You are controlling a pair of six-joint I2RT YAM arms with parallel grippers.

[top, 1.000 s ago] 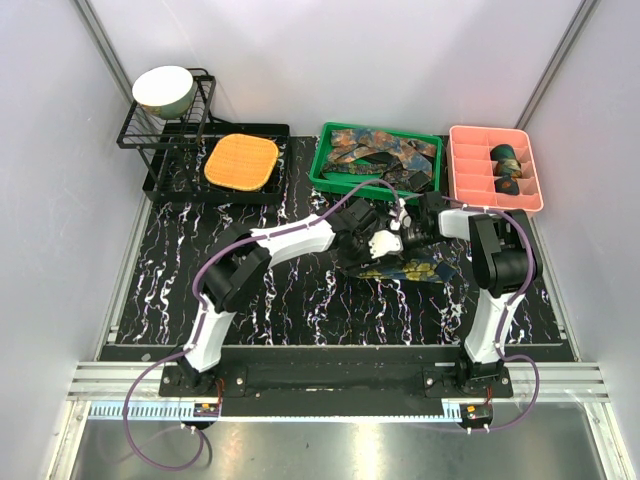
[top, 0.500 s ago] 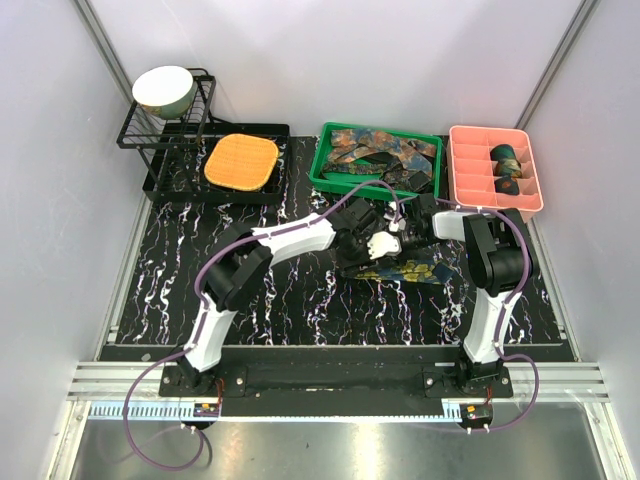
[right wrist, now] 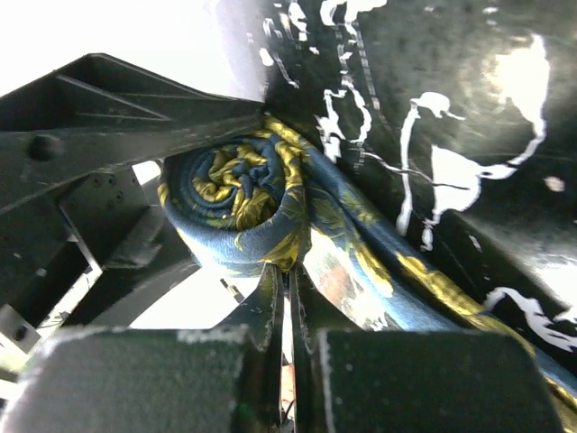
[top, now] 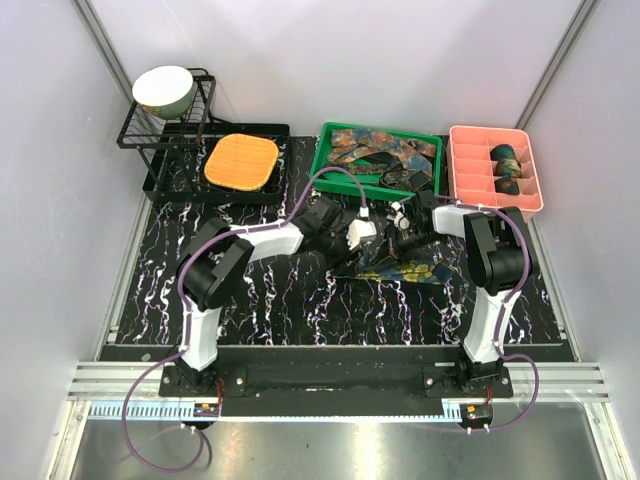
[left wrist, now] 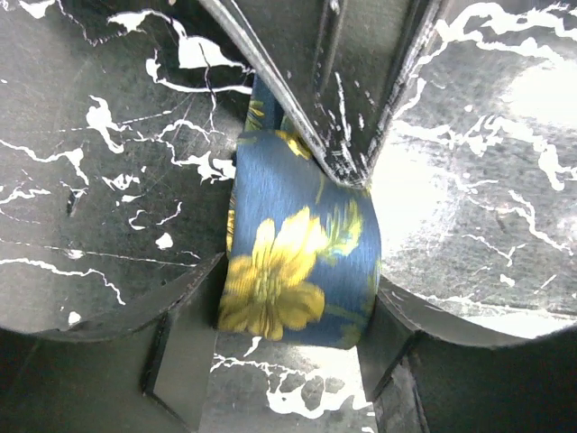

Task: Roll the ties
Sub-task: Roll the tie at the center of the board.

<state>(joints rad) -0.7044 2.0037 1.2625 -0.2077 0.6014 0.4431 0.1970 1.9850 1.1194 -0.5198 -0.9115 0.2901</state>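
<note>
Open tabletop [top: 250, 310] left and near; left hand [top: 378, 238], right hand [top: 404, 234] crowded centre; bin [top: 322, 180], tray [top: 497, 206], rack [top: 165, 135] behind.

A blue tie [top: 412, 268] with yellow-gold flowers lies on the marbled black table [top: 300, 300], its left end wound into a tight coil [right wrist: 236, 203] and the rest trailing flat to the right. Loose ties [top: 385, 150] are heaped in the green bin [top: 322, 160]. Two rolled ties [top: 508, 158] sit in compartments of the pink tray [top: 470, 170].

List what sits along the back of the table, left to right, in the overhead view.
Pale round bowl, orange square waffle pad, green plastic bin of patterned fabric ties, pink divided plastic tray.
</note>
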